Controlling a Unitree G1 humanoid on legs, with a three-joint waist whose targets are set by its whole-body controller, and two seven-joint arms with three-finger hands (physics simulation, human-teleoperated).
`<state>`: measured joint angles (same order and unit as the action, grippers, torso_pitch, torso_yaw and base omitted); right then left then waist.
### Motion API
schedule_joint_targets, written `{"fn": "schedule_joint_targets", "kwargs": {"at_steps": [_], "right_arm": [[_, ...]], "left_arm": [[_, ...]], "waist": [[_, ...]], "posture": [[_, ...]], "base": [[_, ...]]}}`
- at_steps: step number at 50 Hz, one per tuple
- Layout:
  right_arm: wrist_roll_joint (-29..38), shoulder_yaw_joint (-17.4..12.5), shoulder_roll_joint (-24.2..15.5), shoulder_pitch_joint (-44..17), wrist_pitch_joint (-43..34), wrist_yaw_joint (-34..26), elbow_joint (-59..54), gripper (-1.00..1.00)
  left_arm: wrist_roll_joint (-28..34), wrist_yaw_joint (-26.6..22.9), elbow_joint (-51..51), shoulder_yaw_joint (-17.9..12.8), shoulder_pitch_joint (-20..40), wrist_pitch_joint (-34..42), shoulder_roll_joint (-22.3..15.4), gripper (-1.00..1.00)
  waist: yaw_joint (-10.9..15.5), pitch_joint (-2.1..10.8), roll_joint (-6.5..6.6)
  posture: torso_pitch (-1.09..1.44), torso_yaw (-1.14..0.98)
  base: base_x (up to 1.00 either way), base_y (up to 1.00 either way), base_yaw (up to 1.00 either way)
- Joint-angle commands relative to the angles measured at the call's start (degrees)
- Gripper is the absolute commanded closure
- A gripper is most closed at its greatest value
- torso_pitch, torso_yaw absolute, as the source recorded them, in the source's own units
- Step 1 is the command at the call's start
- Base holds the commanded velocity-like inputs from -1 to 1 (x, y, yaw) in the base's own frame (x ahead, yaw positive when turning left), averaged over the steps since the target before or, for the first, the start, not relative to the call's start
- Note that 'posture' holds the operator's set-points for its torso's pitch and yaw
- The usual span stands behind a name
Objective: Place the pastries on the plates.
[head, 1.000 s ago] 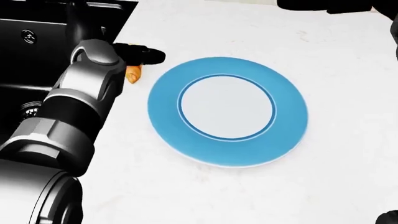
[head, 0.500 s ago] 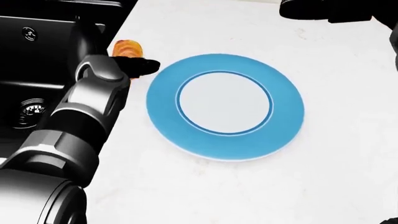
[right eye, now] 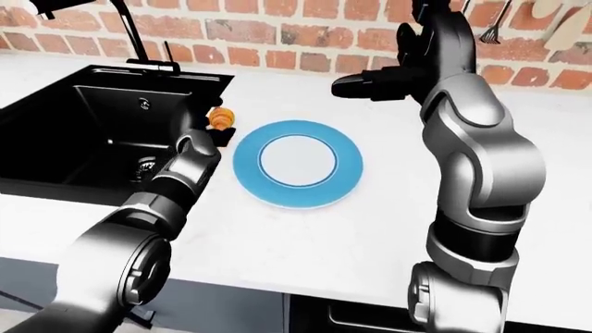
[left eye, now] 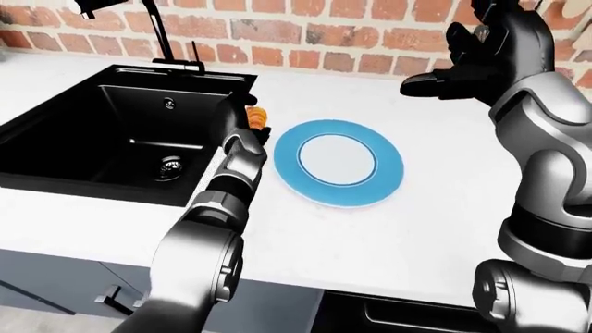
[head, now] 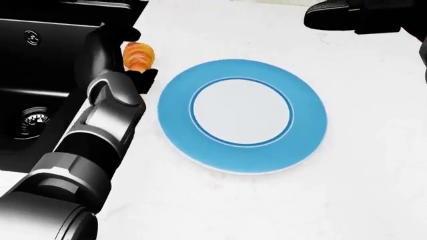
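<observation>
A small golden croissant (head: pixel 138 52) lies at the counter's edge beside the sink, just left of the plate. The blue plate (head: pixel 307 120) with a white centre sits bare on the white counter. My left hand (head: pixel 140 62) reaches up along the sink edge, with one dark finger (head: pixel 146 76) below the croissant and another above it. Whether they press on it does not show. My right hand (left eye: pixel 453 76) hangs high above the counter at the upper right of the plate, fingers spread, holding nothing.
A deep black sink (left eye: pixel 120 132) with a black faucet (left eye: pixel 162 31) fills the left. A red brick wall (left eye: pixel 324 31) closes off the top of the eye views. Utensils (right eye: pixel 495 21) hang on it at the upper right. The counter edge (left eye: pixel 370 274) runs along the bottom.
My left hand has drawn down in the head view, uncovering the croissant, which now shows whole higher up by the sink edge. The right hand has crept further into the top of the view.
</observation>
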<state>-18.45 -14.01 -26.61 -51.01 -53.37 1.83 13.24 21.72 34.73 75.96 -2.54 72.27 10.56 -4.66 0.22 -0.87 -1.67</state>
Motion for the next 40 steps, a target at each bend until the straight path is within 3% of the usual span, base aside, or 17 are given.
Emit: {"fn": "schedule_joint_targets", "kwargs": {"at_steps": [1,8,12,20,40], "right_arm": [[0.11,-0.78,-0.76,-1.74,1.97,0.1,1.26,-1.0],[-0.46,-0.99,-1.11,-2.12,1.18,0.38,1.53,-1.0],[-0.49,-0.78,-1.11,-2.37,1.16,0.53,1.39,-1.0],[-0.8,-1.06,-1.4,-2.24,0.76,0.72,1.88,-1.0],[-1.26,-1.16,-2.67,-4.49,-0.65,0.85,1.4,-1.0]], "left_arm": [[2.34,0.46,-1.21,0.24,1.6,-0.34,-0.53,0.01],[4.9,-0.19,-1.04,-0.1,1.14,0.13,-1.15,0.15],[5.32,-0.81,-1.21,-0.44,1.25,0.41,-1.5,0.45],[5.19,-2.19,-1.61,-1.14,1.64,0.33,-2.92,0.71],[0.64,-9.57,-6.41,-1.14,7.14,1.5,-4.65,0.91]], "waist": [[0.07,1.5,-0.2],[-0.02,1.6,-0.12],[-0.1,1.63,-0.06],[-0.11,1.64,0.01],[0.09,1.17,-0.15]], "posture": [[0.0,0.0],[0.0,0.0],[0.0,0.0],[0.0,0.0],[0.0,0.0]], "base": [[0.0,0.0,0.0],[0.0,0.0,0.0],[0.0,0.0,0.0],[0.0,0.0,0.0],[0.0,0.0,0.0]]}}
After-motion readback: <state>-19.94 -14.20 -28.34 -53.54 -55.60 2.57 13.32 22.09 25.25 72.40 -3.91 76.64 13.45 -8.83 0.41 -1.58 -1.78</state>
